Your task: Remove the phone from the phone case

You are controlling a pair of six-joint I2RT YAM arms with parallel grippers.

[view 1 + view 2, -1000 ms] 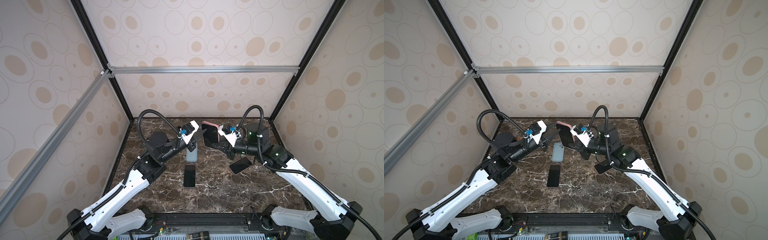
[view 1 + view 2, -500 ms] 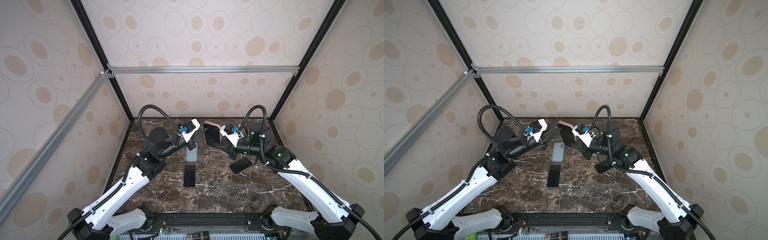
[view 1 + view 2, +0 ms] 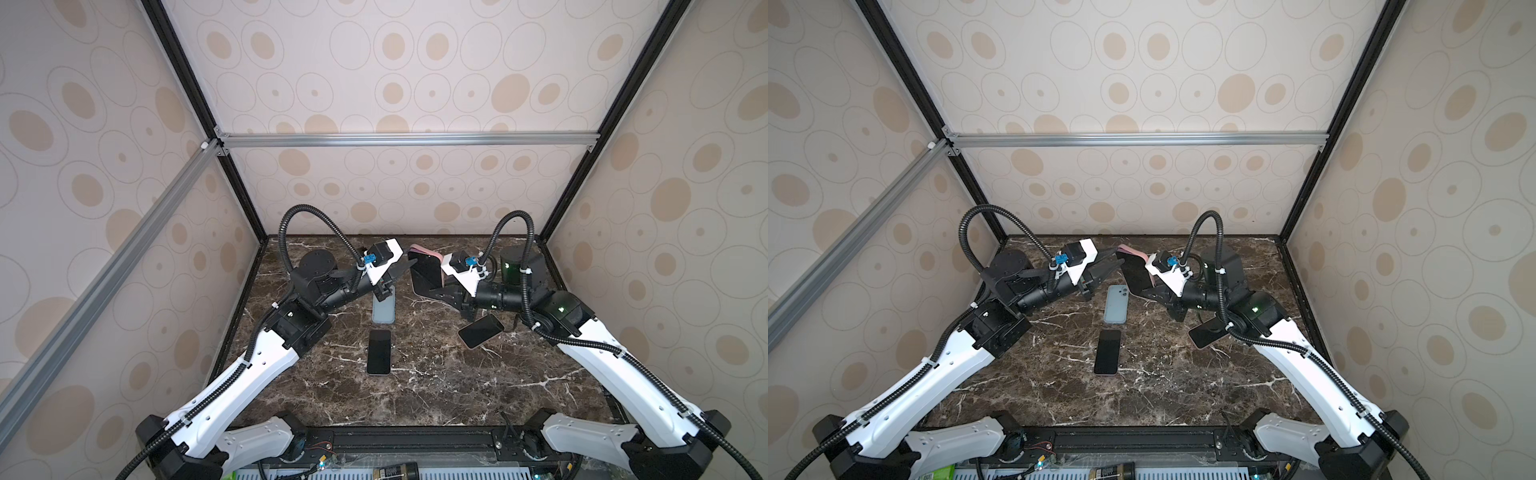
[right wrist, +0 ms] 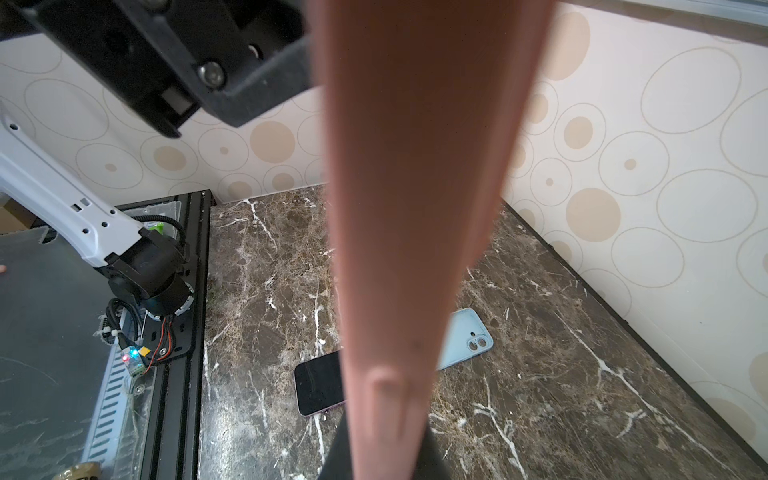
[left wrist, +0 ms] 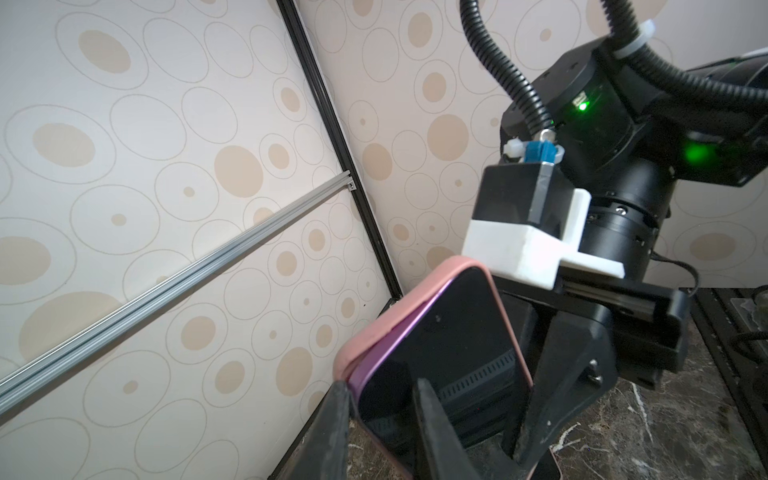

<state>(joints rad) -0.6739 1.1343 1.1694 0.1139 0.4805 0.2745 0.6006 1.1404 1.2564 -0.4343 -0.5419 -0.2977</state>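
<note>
The right tool (image 3: 434,291) clamps the phone case (image 5: 415,282) upright above the table (image 3: 436,395). The left tool (image 5: 380,399), nearly closed, pinches the phone's (image 5: 449,332) freed corner between its jaws. Extraction step: next, probably pull the phone away from the right tool.

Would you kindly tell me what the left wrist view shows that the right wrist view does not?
Only the left wrist view: the phone with its dark screen, a gap between its purple edge and the pink case, and the left pincer straddling the phone's corner. Only the right wrist view: a light-blue phone lying back up and a dark-screened phone on the table. Both: the pink case, the marble table and the spotted wall.
</note>
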